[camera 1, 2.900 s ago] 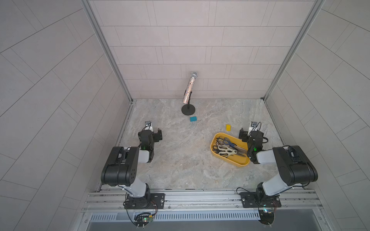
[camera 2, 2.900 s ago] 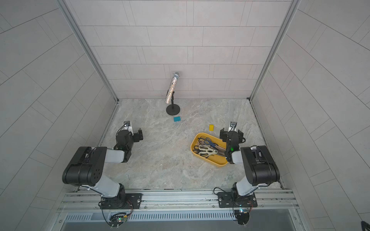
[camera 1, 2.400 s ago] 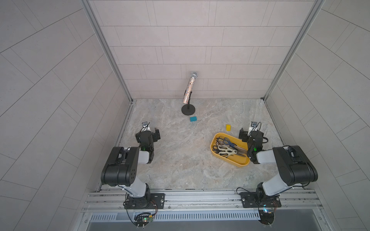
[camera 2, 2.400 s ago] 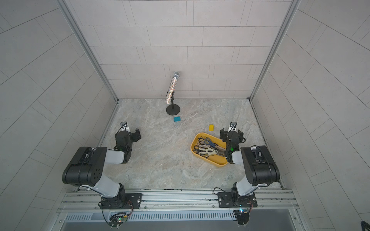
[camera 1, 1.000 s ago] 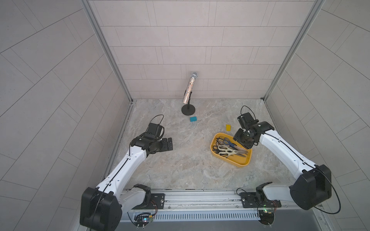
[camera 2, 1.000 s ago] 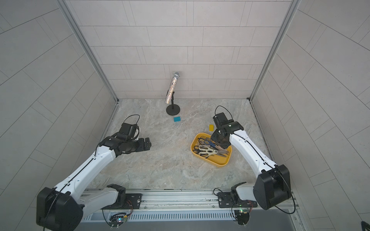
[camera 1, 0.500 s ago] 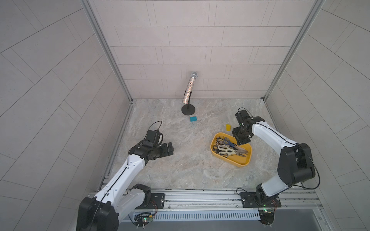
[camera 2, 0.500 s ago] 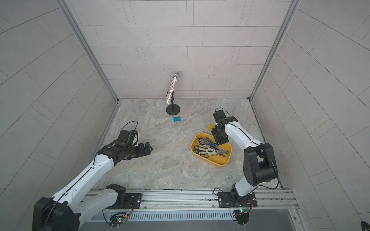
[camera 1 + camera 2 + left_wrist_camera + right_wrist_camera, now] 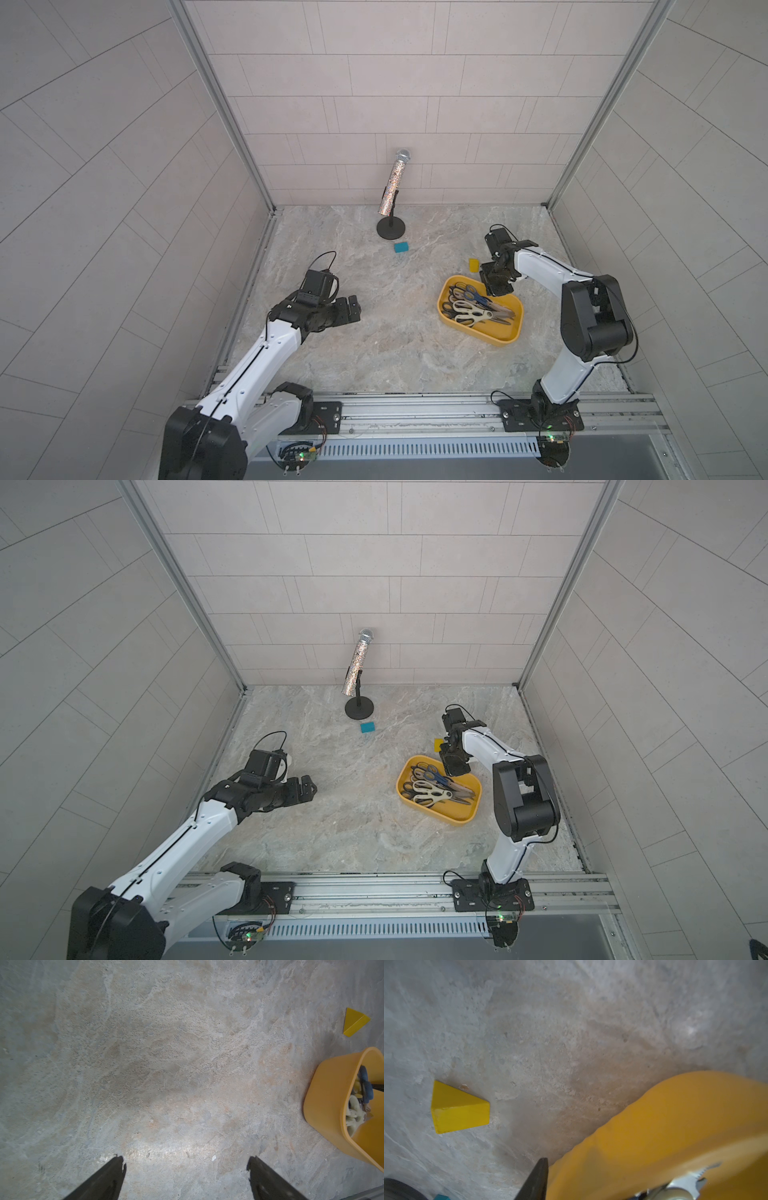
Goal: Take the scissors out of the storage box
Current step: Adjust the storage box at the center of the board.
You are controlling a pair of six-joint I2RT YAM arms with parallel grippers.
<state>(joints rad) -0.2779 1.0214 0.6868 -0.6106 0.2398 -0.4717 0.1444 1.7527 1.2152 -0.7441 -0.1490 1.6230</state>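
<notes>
Scissors (image 9: pixel 473 305): metal-bladed pairs, piled inside shallow yellow plastic storage box (image 9: pixel 492 340), right of centre.
Left hand (image 9: pixel 354 309): held spread open over marbled worktop (image 9: pixel 395 353).
Right hand (image 9: pixel 496 289): positioned at box's upper rim; closure cannot be told.

The left arm (image 9: pixel 257 357) stretches low and forward, left gripper (image 9: pixel 186 1165) spread wide. The right arm (image 9: pixel 544 272) bends sharply, right gripper (image 9: pixel 496 286) pointing down; only one finger (image 9: pixel 536 1180) shows.

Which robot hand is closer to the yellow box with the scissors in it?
The right hand. It sits at the far rim of the yellow storage box, one finger outside its wall. The left hand is far off across the marble tabletop.
</notes>
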